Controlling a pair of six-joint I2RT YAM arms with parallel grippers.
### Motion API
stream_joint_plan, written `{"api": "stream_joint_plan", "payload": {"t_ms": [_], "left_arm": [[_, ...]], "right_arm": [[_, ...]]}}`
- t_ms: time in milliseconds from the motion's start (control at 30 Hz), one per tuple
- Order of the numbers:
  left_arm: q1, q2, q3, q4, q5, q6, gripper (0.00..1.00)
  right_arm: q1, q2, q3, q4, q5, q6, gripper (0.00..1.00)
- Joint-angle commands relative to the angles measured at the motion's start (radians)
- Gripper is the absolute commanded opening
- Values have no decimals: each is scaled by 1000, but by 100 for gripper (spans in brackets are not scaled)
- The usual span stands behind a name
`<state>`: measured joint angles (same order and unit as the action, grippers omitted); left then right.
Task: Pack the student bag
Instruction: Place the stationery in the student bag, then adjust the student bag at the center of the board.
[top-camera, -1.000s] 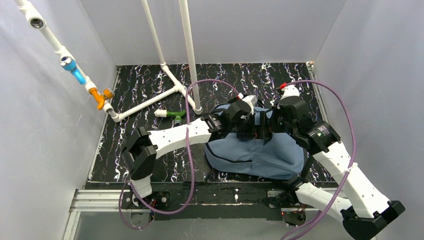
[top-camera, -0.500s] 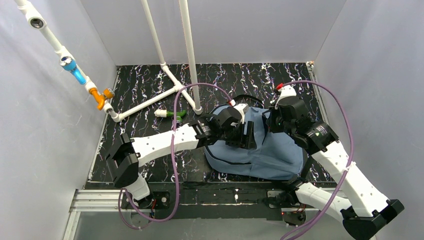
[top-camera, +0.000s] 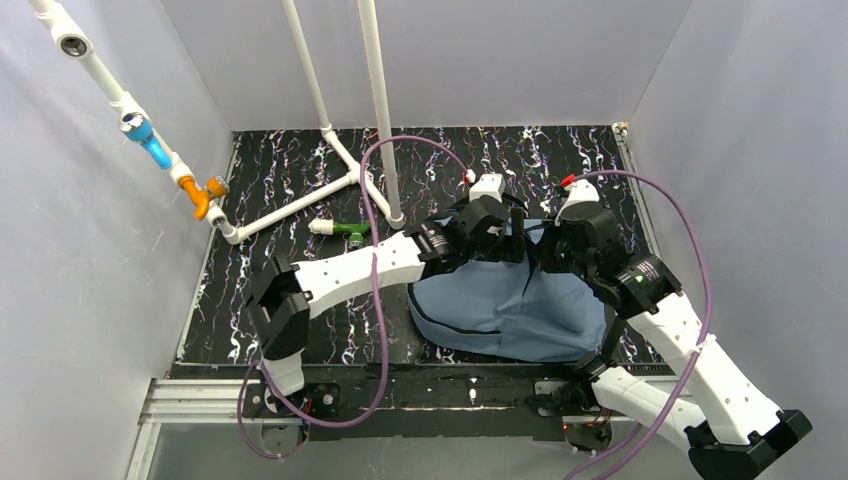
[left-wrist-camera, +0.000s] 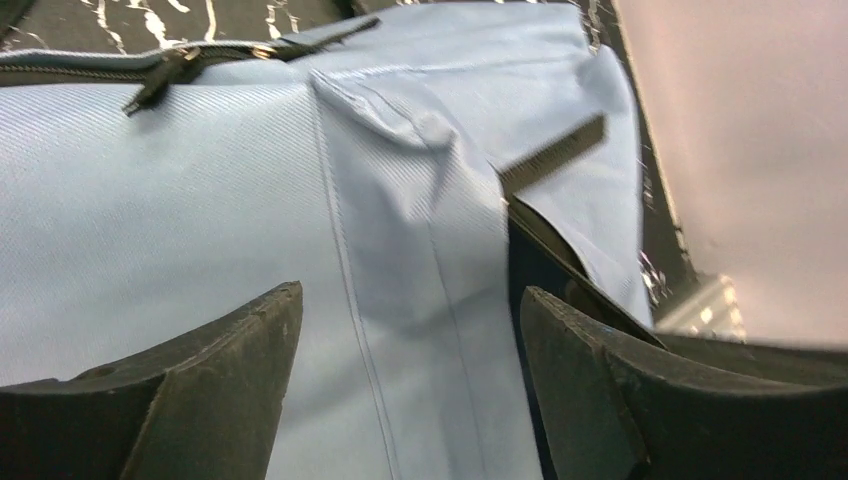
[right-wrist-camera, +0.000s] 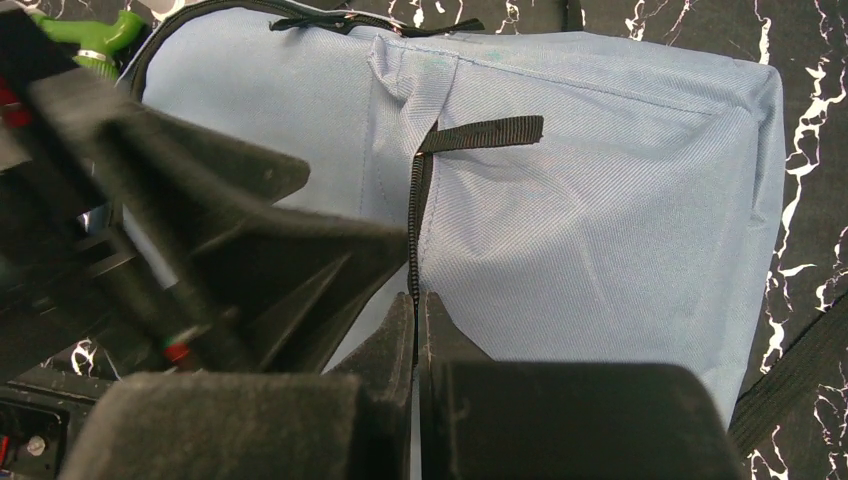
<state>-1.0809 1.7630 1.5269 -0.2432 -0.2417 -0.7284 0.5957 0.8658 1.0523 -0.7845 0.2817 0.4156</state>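
Pinching the dark zipper line (right-wrist-camera: 413, 220) of the student bag (top-camera: 500, 310), the right gripper (right-wrist-camera: 418, 300) is clamped tight. Just beside it, the left gripper (left-wrist-camera: 410, 295) hangs with jaws spread wide over the blue fabric, gripping nothing. The bag lies on the black marbled table (top-camera: 290, 180), near the arms' bases.

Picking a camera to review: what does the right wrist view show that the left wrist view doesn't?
Only right wrist: the right end effector shut on the zipper edge, and a green fitting. Only left wrist: a dark opening in the fabric, and a pale wall. Both: the blue student bag and its black webbing tab.
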Motion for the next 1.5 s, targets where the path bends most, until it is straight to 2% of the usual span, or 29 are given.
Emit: {"api": "stream_joint_plan", "payload": {"t_ms": [0, 100, 267, 367, 500, 533, 700, 767, 833, 900, 967, 1033, 1200, 1333, 1467], "left_arm": [[1, 59, 47, 20, -167, -18, 82], [1, 95, 76, 40, -182, -17, 90], [-4, 142, 116, 39, -228, -40, 92], [-24, 164, 139, 39, -252, -40, 98], [-56, 193, 167, 13, -296, -30, 98], [-58, 197, 171, 4, -299, -29, 95], [-57, 160, 157, -53, -304, 1, 51], [-57, 131, 152, -58, -233, 53, 36], [-50, 112, 172, -109, -150, 80, 27], [-28, 96, 192, -163, -31, 93, 13], [9, 80, 186, -162, 143, 105, 6], [54, 74, 190, -154, 358, 96, 0], [150, 68, 159, -40, 750, 7, 0], [182, 59, 86, 117, 931, -77, 0], [195, 53, 20, 275, 1014, -149, 0]], "right_arm": [[-2, -16, 26, 62, -21, 31, 1], [-2, -4, 47, 56, -15, 24, 1], [-2, 3, 65, 68, -23, 23, 1], [-2, 6, 60, 69, -25, 23, 1], [-2, 2, 49, 72, -17, 19, 1], [-2, 2, 50, 71, -14, 18, 1], [-2, -3, 48, 56, 8, 1, 1], [-2, -6, 45, 42, 32, -15, 1], [-2, -13, 36, 31, 61, -36, 1], [-2, -17, 25, 22, 82, -55, 1], [-2, -17, 10, 19, 55, -77, 1], [-2, -1, -9, 28, -40, -99, 1], [-2, 32, -97, 123, -298, -7, 4], [-2, 32, -185, 210, -414, 104, 25], [-4, 36, -129, 155, -363, 116, 38]]}}
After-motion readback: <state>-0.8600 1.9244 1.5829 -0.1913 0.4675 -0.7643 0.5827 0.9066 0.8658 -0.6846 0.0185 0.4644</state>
